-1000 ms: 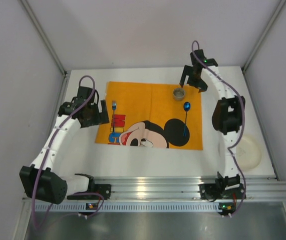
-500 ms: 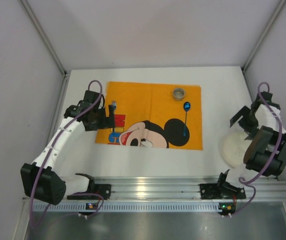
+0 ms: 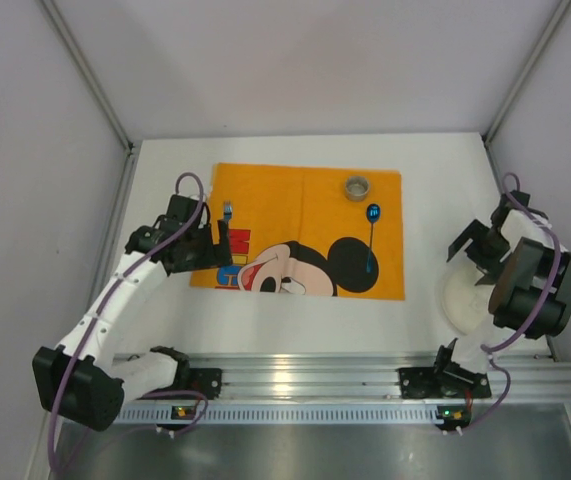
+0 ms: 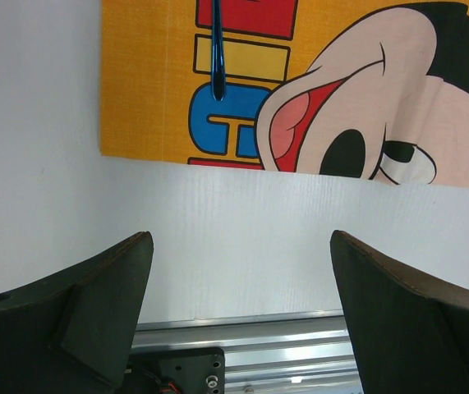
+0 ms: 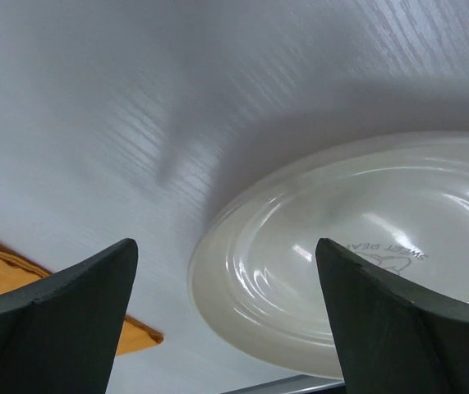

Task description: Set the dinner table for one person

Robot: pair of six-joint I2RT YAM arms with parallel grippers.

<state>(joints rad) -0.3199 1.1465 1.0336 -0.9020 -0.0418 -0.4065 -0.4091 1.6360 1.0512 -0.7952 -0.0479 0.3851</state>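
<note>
The white dinner table (image 3: 295,315) carries an orange Mickey Mouse mat (image 3: 285,205). On the mat lie a blue fork (image 3: 227,211) at the left, a blue spoon (image 3: 371,236) at the right and a small metal cup (image 3: 357,187) at the far right. A white plate (image 3: 461,297) lies on the bare table right of the mat. My left gripper (image 3: 221,245) is open and empty over the mat's left near edge; its wrist view shows the fork handle (image 4: 217,49). My right gripper (image 3: 470,252) is open and empty just above the plate's (image 5: 365,246) left rim.
White walls with metal posts enclose the table on three sides. An aluminium rail (image 3: 305,375) with the arm bases runs along the near edge and also shows in the left wrist view (image 4: 242,332). The mat's near right corner (image 5: 131,338) lies close to the plate.
My right arm swung from the cup at the far side to the plate at the right and drew in a little over its rim. My left gripper shifted slightly nearer along the mat's left edge.
</note>
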